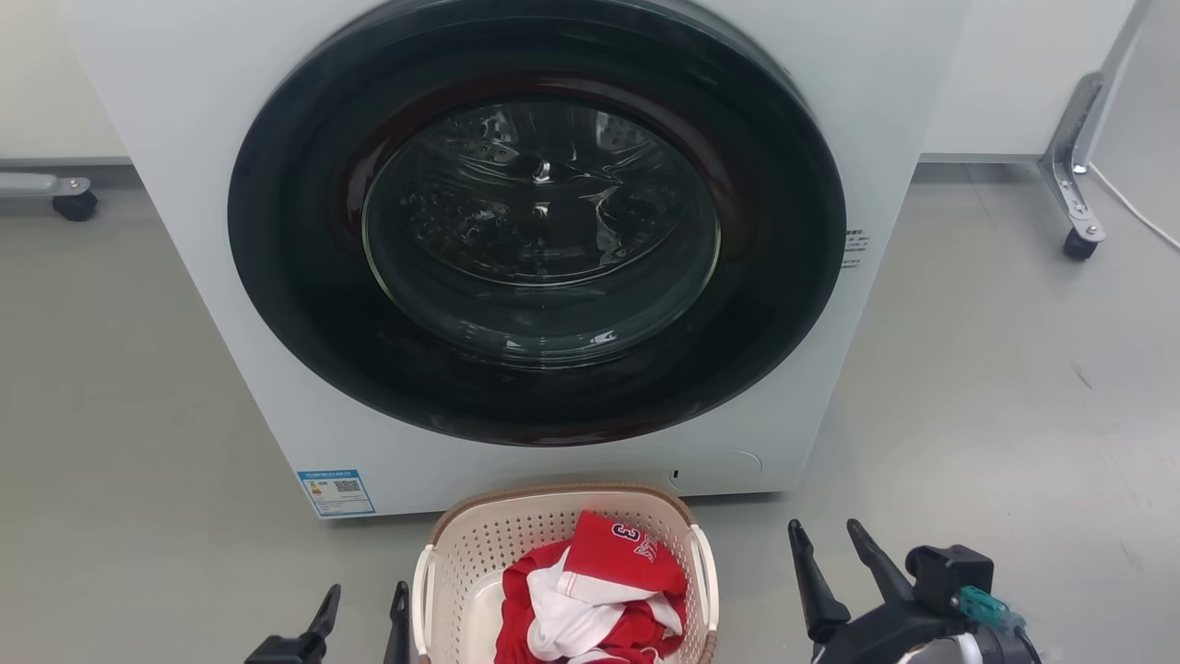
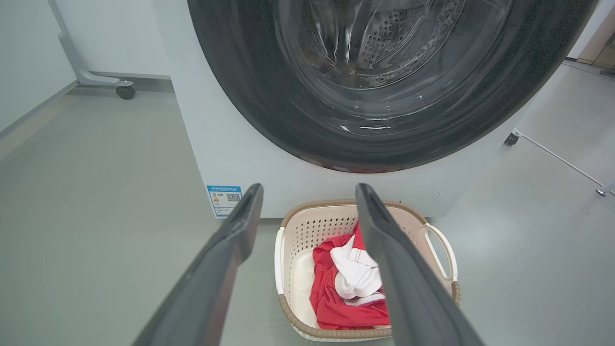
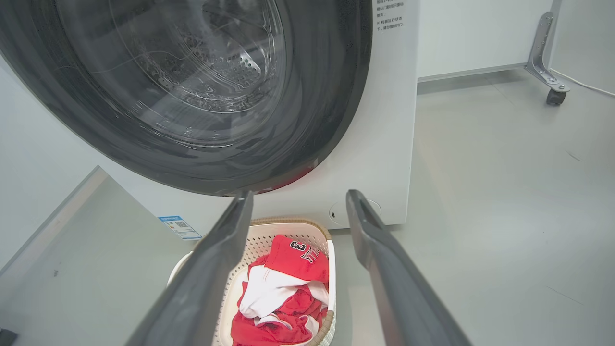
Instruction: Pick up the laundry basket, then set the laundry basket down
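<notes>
My left hand (image 1: 365, 598) is spread open and empty, just beside the left white handle of the cream perforated plastic laundry basket (image 1: 475, 553) with its brown woven-look rim. My right hand (image 1: 825, 530) is open and empty too, a little off the basket's right side. The basket stands on the grey floor (image 1: 968, 415), holding a crumpled red and white garment (image 1: 599, 590), close before the white front-loading washing machine (image 1: 166, 184).

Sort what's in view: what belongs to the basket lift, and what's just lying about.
Job: laundry basket; open left gripper; open right gripper; red and white clothes lying inside the basket.
Just about: washing machine; its blue label; wheeled frame leg; grey floor.
</notes>
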